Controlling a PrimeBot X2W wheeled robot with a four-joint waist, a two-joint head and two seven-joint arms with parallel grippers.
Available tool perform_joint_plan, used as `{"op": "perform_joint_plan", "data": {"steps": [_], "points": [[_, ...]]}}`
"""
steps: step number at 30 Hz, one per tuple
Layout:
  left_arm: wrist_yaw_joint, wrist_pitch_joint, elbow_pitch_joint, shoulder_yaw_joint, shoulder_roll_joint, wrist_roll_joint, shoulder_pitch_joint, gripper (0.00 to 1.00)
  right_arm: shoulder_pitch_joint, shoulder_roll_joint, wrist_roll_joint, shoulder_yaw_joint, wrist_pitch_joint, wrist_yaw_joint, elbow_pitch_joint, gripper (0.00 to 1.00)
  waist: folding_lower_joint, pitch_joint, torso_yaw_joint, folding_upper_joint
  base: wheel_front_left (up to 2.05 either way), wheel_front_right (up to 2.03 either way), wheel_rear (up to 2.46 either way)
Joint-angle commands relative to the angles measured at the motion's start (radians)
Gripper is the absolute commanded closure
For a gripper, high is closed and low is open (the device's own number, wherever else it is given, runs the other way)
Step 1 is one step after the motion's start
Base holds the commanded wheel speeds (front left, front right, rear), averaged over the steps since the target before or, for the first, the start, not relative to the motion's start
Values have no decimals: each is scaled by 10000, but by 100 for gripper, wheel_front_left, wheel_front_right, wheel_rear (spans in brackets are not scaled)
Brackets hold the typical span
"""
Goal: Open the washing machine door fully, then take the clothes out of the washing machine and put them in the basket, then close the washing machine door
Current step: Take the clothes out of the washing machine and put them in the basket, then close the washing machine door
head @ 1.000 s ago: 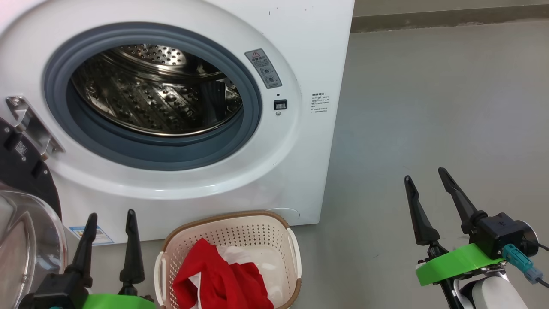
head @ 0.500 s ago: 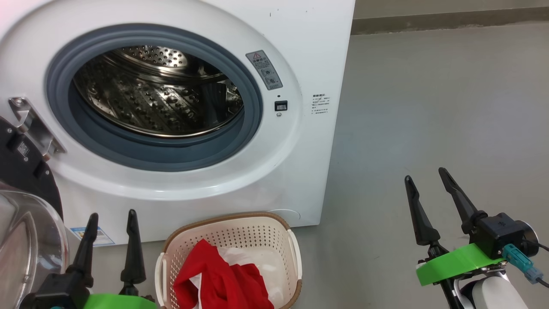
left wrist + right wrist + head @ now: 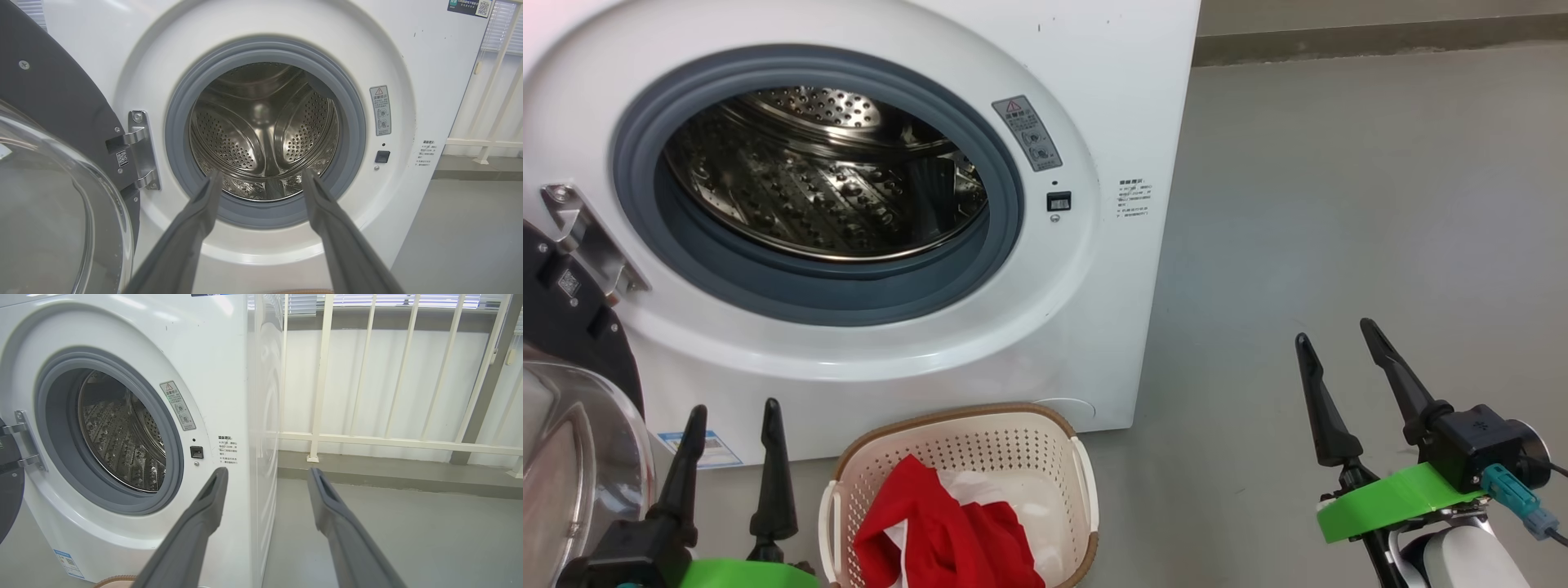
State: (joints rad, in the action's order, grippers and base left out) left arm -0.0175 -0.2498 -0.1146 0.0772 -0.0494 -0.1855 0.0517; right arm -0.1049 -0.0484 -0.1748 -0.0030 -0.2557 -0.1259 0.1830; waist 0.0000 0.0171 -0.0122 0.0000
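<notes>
The clothes [image 3: 939, 531] lie in the basket [image 3: 947, 411]. The washing machine door [image 3: 560, 327] hangs open just left of my left pincer [image 3: 734, 408], nearer it than my right pincer [image 3: 1334, 331]; both stand apart.

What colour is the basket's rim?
Brown, woven-look rim on the cream perforated plastic basket; clearest in the head view.

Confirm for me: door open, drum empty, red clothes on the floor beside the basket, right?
No: the clothes lie inside the basket, not beside it, as the head view shows. The door is open and the drum empty.
</notes>
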Motion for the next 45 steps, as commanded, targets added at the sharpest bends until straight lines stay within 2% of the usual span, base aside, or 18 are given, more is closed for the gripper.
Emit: {"op": "perform_joint_plan", "data": {"steps": [1,27,45], "points": [[52,-120,287,287,-199,41,236,0,-276,-18,37,180,-61,-48,-237,0,0,0,-3,0,0,0,0],[174,-120,150,161,-320,-44,242,0,-306,-18,-1,184,-61,-48,-182,0,0,-49,-50,0,-3,3,0],[181,-120,274,12,-431,-94,124,0,-176,-18,-10,209,-61,-48,-158,0,0,-115,-2,0,-100,95,5]]}}
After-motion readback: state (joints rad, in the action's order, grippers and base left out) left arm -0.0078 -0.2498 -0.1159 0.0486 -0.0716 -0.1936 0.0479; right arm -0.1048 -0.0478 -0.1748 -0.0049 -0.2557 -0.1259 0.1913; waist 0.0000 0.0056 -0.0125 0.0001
